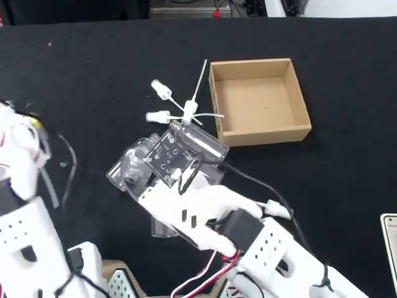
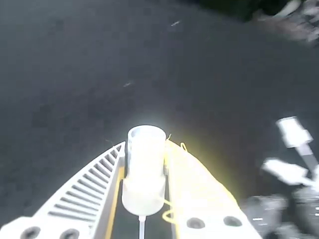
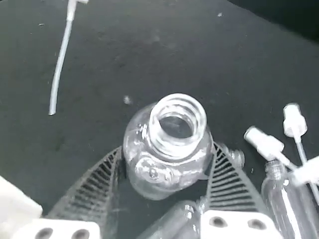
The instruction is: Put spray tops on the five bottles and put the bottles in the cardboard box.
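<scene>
Entry, left to right.

Left: my left tool [image 2: 145,149] is clenched on one spray top [image 2: 144,169]. The cap sits between the two fingers and the thin dip tube trails back toward the wrist. I judge it is held this way so the tube end can lead into a bottle neck. It hangs above bare black desk [image 1: 93,62], well apart from the bottles.

Centre: my right tool [image 3: 167,149] is closed around a clear bottle [image 3: 177,124], gripping its body just under the shoulder. The threaded neck is open and uncapped, and I see nothing inside the bottle. Holding it by the body leaves the mouth free, which suits receiving the top. The other bottles [image 1: 133,167] lie on their sides on the desk under and beside this arm, touching one another. I cannot read their count. Those necks I can make out carry no tops.

Right of centre: three loose spray tops [image 1: 186,112] lie in a crossed heap, tubes overlapping, between the bottles and the box and near its left wall; another lies apart, beside my right arm.

Right: the cardboard box [image 1: 263,135] stands upright and open. Its bare floor shows and there is no bottle in it.

Judgement: this is the first fitting, not yet mated. The two tools are far apart and must be brought together.
</scene>
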You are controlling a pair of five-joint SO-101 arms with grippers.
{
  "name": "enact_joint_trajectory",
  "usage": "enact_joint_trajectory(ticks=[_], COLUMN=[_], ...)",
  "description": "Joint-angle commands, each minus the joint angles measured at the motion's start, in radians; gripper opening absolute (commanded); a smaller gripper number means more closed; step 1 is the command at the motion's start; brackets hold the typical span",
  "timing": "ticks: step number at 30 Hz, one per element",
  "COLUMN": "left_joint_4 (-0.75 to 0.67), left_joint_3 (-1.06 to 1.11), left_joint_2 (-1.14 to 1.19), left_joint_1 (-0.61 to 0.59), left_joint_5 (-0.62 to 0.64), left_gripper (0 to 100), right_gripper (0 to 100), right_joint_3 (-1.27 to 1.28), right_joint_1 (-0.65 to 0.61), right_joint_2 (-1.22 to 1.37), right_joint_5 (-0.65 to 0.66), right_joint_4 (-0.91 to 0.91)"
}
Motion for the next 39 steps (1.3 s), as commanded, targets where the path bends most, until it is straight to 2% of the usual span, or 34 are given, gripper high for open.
enact_joint_trajectory(ticks=[1, 7, 11, 15, 21, 26, 32, 39], left_joint_4=[-0.025, -0.026, -0.026, -0.057, -0.127, -0.130, -0.137, -0.130], left_joint_3=[-0.093, -0.197, -0.300, -0.311, -0.325, -0.340, -0.346, -0.302], left_joint_2=[-0.077, -0.183, -0.206, -0.175, -0.149, -0.149, -0.138, -0.143], left_joint_1=[0.127, 0.331, 0.460, 0.552, 0.564, 0.565, 0.564, 0.565], left_joint_5=[0.103, 0.218, 0.233, 0.233, 0.235, 0.235, 0.350, 0.356], left_gripper=[8, 8, 8, 8, 8, 8, 8, 8], right_gripper=[14.1, 14.1, 14.1, 14.1, 14.1, 14.1, 14.1, 14.1], right_joint_3=[0.018, 0.036, 0.038, 0.054, 0.064, 0.064, 0.064, 0.064], right_joint_1=[-0.015, -0.015, -0.015, -0.015, -0.015, -0.015, -0.015, -0.015], right_joint_2=[0.010, 0.010, 0.010, 0.005, 0.008, 0.008, 0.008, 0.008], right_joint_5=[0.002, 0.002, 0.002, 0.002, 0.002, 0.002, 0.002, 0.002], right_joint_4=[-0.055, -0.061, -0.054, -0.058, -0.060, -0.060, -0.060, -0.054])
